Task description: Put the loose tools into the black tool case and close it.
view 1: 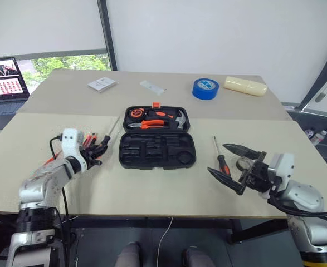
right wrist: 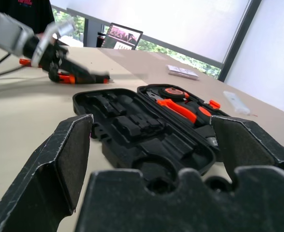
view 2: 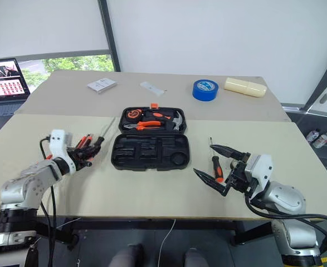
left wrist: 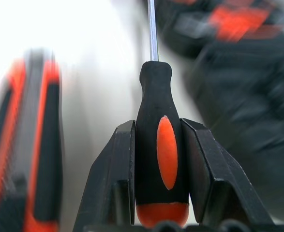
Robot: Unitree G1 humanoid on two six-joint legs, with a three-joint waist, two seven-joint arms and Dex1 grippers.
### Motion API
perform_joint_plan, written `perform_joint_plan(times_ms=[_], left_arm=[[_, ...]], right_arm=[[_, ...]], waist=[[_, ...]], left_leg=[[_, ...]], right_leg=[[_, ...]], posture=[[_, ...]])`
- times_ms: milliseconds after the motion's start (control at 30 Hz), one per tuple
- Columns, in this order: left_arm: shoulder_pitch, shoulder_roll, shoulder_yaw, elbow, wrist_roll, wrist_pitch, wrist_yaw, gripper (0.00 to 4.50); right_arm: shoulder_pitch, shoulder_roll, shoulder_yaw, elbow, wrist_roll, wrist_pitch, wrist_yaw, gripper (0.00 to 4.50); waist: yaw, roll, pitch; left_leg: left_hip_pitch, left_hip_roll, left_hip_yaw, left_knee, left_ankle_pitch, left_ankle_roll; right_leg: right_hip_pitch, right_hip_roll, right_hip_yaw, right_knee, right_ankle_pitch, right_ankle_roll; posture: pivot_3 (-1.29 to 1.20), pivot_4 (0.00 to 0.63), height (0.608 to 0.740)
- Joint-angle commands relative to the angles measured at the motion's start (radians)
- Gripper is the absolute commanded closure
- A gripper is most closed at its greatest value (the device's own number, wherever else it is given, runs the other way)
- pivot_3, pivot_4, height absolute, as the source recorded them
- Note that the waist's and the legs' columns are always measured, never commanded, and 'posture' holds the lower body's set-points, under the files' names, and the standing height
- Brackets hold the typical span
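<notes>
The left gripper [left wrist: 167,159] has its jaws closed onto the black-and-orange handle of a screwdriver [left wrist: 161,145], shaft pointing away toward the tool case [view 1: 157,139], which lies open in the middle of the table [view 1: 152,183]; the utility knife [left wrist: 30,145] lies just beside that hand; the right gripper [view 1: 237,162] hangs with jaws spread wide and empty, near a second screwdriver [view 1: 220,161] and a small grey tape roll [view 1: 244,164] right of the case; the grip sits low on the rounded handle, so the tool could swivel or slip out while being carried, and the long shaft might snag the case rim and miss its slot.
</notes>
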Motion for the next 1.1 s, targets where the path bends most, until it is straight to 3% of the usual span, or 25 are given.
perform_joint_plan(times_ms=[33,133,167,267,367,533,867,1000,1067,1100], left_arm=[[-0.050,0.063,-0.074,-0.009,0.088,-0.285,-0.233,3.60],[-0.186,0.067,-0.240,0.153,0.245,-0.510,-0.380,3.60],[-0.261,0.049,-0.303,0.254,0.318,-0.599,-0.408,3.60],[-0.425,0.014,-0.429,0.535,0.492,-0.833,-0.429,3.60],[-0.557,-0.031,-0.485,0.804,0.590,-0.987,-0.394,3.60],[-0.645,-0.066,-0.536,1.025,0.692,-1.149,-0.384,3.60],[-0.711,-0.113,-0.561,1.169,0.811,-1.217,-0.255,3.60],[-0.716,-0.120,-0.557,1.187,0.826,-1.225,-0.273,3.60],[-0.718,-0.120,-0.551,1.190,0.827,-1.230,-0.271,2.60],[-0.719,-0.121,-0.543,1.191,0.821,-1.232,-0.272,2.36]], right_arm=[[-0.021,-0.033,-0.055,-0.021,0.030,0.016,0.002,0.00],[-0.049,-0.077,-0.071,0.023,0.038,0.042,0.032,0.00],[-0.074,-0.093,-0.079,0.057,0.037,0.041,0.045,0.00],[-0.141,-0.108,-0.076,0.134,0.025,0.026,0.073,0.00],[-0.194,-0.099,-0.052,0.189,0.000,-0.003,0.093,0.00],[-0.228,-0.075,-0.044,0.216,-0.027,-0.034,0.083,0.00],[-0.175,-0.057,-0.054,0.177,-0.044,-0.044,0.051,0.00],[-0.161,-0.053,-0.048,0.163,-0.043,-0.040,0.044,0.00],[-0.157,-0.051,-0.045,0.156,-0.041,-0.037,0.042,0.00],[-0.155,-0.051,-0.044,0.153,-0.040,-0.035,0.041,0.00]], waist=[[0.004,0.000,0.000],[0.020,0.000,0.000],[0.024,0.000,0.000],[0.029,0.000,0.000],[0.016,0.000,0.000],[0.000,0.000,0.000],[0.007,0.000,0.000],[0.004,0.001,0.000],[0.004,0.001,0.000],[0.004,0.001,0.000]], left_leg=[[0.000,0.000,0.000,0.000,0.000,0.000],[0.000,-0.001,0.000,0.001,0.000,0.000],[0.000,-0.001,0.001,0.002,0.000,-0.001],[-0.001,-0.001,0.002,0.005,0.000,0.000],[-0.004,-0.001,0.002,0.005,0.002,0.003],[-0.014,-0.001,0.001,0.005,0.001,0.005],[-0.015,-0.003,0.001,0.009,0.001,0.005],[-0.015,-0.002,0.001,0.015,0.001,0.005],[-0.015,-0.002,0.001,0.016,0.001,0.005],[-0.015,-0.002,0.001,0.016,0.001,0.005]], right_leg=[[0.000,0.000,0.000,0.000,0.000,0.000],[0.001,-0.001,-0.001,-0.001,0.000,-0.001],[0.002,-0.001,-0.001,-0.002,-0.003,-0.005],[0.005,-0.001,0.000,-0.007,-0.002,0.000],[0.005,0.000,0.000,-0.013,0.005,0.008],[-0.004,0.001,0.001,-0.012,0.010,0.008],[-0.003,0.000,0.000,-0.011,0.010,0.012],[-0.001,0.000,0.001,-0.011,0.011,0.015],[-0.001,0.000,0.001,-0.011,0.011,0.016],[-0.001,0.000,0.001,-0.011,0.011,0.016]], posture=[[0.00,0.150,0.740],[0.00,0.150,0.740],[0.00,0.150,0.740],[0.00,0.150,0.740],[0.00,0.150,0.740],[0.00,0.150,0.740],[0.00,0.150,0.740],[0.00,0.150,0.740],[0.00,0.150,0.740],[0.00,0.150,0.740]])
